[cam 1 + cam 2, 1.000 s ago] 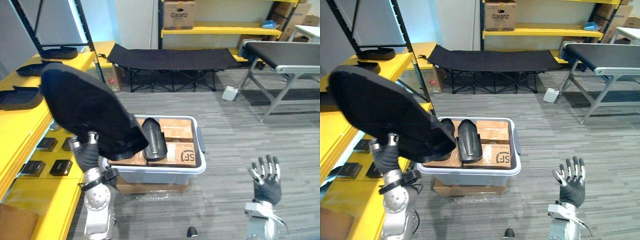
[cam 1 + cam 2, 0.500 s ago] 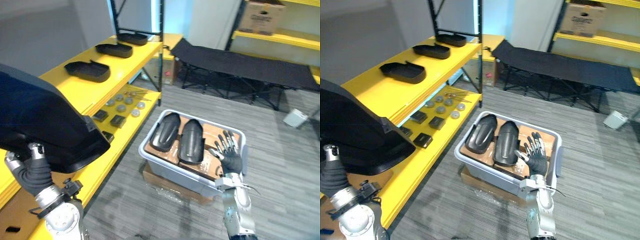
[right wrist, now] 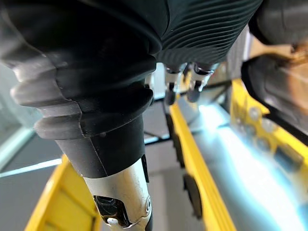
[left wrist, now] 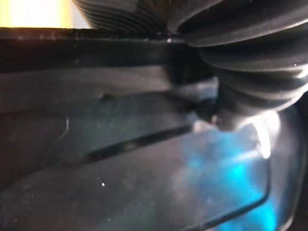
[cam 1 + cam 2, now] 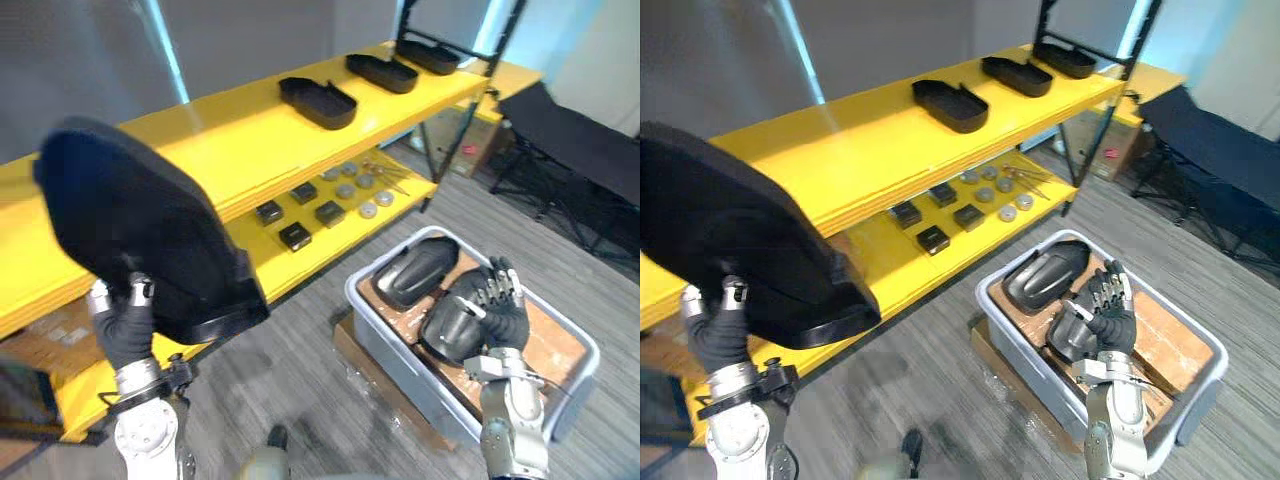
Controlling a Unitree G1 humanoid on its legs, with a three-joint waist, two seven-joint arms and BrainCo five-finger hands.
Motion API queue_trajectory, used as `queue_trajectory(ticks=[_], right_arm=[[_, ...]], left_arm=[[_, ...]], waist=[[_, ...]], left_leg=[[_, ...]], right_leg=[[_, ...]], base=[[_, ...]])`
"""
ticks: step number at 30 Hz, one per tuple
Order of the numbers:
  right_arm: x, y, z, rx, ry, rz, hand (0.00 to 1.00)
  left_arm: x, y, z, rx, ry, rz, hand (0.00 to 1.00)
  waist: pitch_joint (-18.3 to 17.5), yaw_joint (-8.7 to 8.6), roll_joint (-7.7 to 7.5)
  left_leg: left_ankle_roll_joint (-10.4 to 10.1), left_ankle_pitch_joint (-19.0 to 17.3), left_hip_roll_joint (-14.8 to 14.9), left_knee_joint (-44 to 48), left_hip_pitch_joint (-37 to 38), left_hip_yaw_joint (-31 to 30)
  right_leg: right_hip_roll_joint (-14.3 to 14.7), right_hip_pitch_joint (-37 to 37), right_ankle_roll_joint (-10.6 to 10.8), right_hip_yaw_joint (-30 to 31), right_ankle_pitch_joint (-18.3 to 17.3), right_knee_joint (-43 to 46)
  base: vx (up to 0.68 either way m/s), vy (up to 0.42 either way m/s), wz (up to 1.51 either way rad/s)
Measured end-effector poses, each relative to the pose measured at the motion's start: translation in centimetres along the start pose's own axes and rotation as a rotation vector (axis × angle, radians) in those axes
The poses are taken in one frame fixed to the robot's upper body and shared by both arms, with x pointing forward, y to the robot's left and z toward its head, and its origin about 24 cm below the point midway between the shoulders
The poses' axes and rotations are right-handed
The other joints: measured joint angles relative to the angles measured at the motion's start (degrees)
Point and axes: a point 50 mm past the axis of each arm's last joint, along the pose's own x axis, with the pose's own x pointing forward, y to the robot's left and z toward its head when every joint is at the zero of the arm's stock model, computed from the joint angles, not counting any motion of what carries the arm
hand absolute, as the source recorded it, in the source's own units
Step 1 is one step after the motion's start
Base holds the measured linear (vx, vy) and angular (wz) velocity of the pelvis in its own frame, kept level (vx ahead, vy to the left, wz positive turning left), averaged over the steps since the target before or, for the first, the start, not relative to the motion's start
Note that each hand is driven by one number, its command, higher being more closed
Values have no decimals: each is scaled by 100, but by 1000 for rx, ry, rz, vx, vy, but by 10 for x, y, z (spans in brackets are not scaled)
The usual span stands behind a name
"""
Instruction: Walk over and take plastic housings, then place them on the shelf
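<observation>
The left hand (image 5: pixel 124 328) is holding up a large black plastic housing (image 5: pixel 135 225) beside the yellow shelf (image 5: pixel 250 125) on the left, its finger grip hidden and impossible to tell, while the right hand (image 5: pixel 498 312) is hovering with straight, spread fingers over two more housings (image 5: pixel 415 272) in the grey bin (image 5: pixel 395 345).

The right robot hand (image 5: pixel 1106 320), fingers (image 5: pixel 1110 291) straight, hangs over black housings (image 5: pixel 1045 275) in the grey bin (image 5: pixel 1020 345).
</observation>
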Motion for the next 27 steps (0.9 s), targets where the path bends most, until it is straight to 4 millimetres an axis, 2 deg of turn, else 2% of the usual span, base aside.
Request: queue_trajectory(ticks=[2, 4, 6, 7, 9, 12, 13, 14, 15, 16, 17, 18, 19, 20, 21, 22, 23, 26, 27], right_arm=[[0, -1, 0, -1, -2, -8, 0], [1, 0, 1, 6, -7, -4, 0], [4, 6, 3, 39, -36, 12, 0], [5, 9, 3, 58, -44, 22, 0], [6, 18, 1, 84, -55, 46, 0], [3, 21, -7, 111, -38, 33, 0], [2, 24, -7, 130, -57, 23, 0], [1, 25, -6, 143, -81, 17, 0], [0, 24, -5, 141, -85, 17, 0], [0, 26, -4, 154, -98, 32, 0], [0, 27, -5, 162, -99, 40, 0], [0, 29, -5, 171, -101, 55, 0], [2, 37, -6, 180, -99, 103, 0], [3, 41, -6, 185, -99, 130, 0], [5, 50, -6, 196, -102, 179, 0], [5, 54, -6, 201, -104, 202, 0], [7, 61, -5, 210, -110, 247, 0], [10, 76, 0, 247, -134, 340, 0], [9, 79, 0, 250, -130, 354, 0]], left_arm=[[-2, 0, -4, 3, 27, -6, 100], [-1, 1, -5, 7, 37, -5, 100], [0, 3, -4, 17, 34, -8, 100], [1, 3, -4, 20, 30, -11, 100], [1, 2, -4, 22, 29, -20, 100], [1, 2, -4, 25, 26, -21, 100], [2, 3, -3, 30, 24, -19, 100], [2, 4, -3, 37, 19, -25, 100], [2, 4, -3, 39, 20, -26, 100], [4, 4, -3, 41, 18, -19, 100], [5, 3, -2, 42, 15, -24, 100], [6, 3, 0, 53, 2, -29, 100], [9, 5, 5, 79, -24, -25, 100], [10, 5, 6, 84, -32, -20, 100], [13, 6, 7, 92, -40, -16, 100], [14, 7, 7, 95, -43, -16, 100], [17, 6, 9, 91, -51, -13, 100], [26, -5, 13, 17, -87, -5, 100], [27, -8, 13, -4, -91, -5, 100]], waist=[[73, -33, 69], [123, -7, 60], [169, 39, 66], [180, 37, 52], [330, 9, 98], [349, 55, 58], [337, 57, -44], [337, 64, -97], [315, 50, -67], [298, 45, -45], [286, 16, -66], [249, 21, -51], [240, 39, -68], [234, 37, -75], [231, 35, -57], [229, 30, -48], [225, 41, -44], [212, 11, 9], [207, 7, 15]], left_leg=[[-15, 28, -6, 3, 22, 117], [-10, 39, -22, 26, 91, 286], [15, -66, -24, 302, -31, 366], [16, -104, -34, 422, -125, 366], [57, -239, -37, 833, -309, 321], [81, -374, -152, 1044, -360, 235], [175, -429, -257, 1152, -378, 251], [483, -798, -376, 1618, -377, 503], [503, -903, -404, 1589, -337, 552], [422, -1037, -591, 1589, -293, 358], [433, -1041, -657, 1532, -284, 275], [455, -1027, -702, 1372, -189, 198], [540, -977, -722, 1060, 31, 11], [591, -942, -718, 958, 109, -82], [547, -858, -676, 781, 278, -224], [541, -850, -652, 717, 368, -294], [529, -842, -621, 579, 527, -426], [435, -902, -510, 524, 611, -1022], [412, -915, -488, 537, 614, -1128]], right_leg=[[-50, 26, -26, 20, -46, 42], [-141, 21, -33, 68, -126, 134], [-209, -91, -138, 231, -378, 284], [-238, -139, -93, 233, -497, 325], [-323, -256, 129, 234, -700, 644], [-452, -166, 134, 138, -916, 814], [-576, -137, 40, 63, -1040, 836], [-711, 32, -85, -53, -1116, 867], [-695, 68, -99, -80, -1076, 1009], [-997, -340, -414, 196, -890, 2140], [-1094, -648, -658, 390, -639, 2677], [-1141, -1018, -765, 687, -139, 3284], [-1093, -1432, -656, 1078, 289, 3980], [-1005, -1561, -590, 1158, 75, 4121], [-797, -1695, -517, 1169, -284, 4034], [-672, -1720, -498, 1148, -407, 3844], [-424, -1794, -503, 1149, -583, 3356], [232, -2140, -525, 1607, -593, 1996], [315, -2190, -508, 1740, -572, 1819]], base=[[-94, 36, 24], [-82, 54, -6], [-111, 47, -17], [-103, 42, -4], [-97, 57, 7], [-30, 57, 25], [134, 152, 48], [131, 135, 45], [261, 160, 64], [184, 109, 63], [265, 180, 77], [224, 152, 62], [256, 134, 53], [294, 88, 60], [241, 54, 50], [368, 51, 60], [302, 19, 56], [265, -62, 89], [195, -132, 103]])
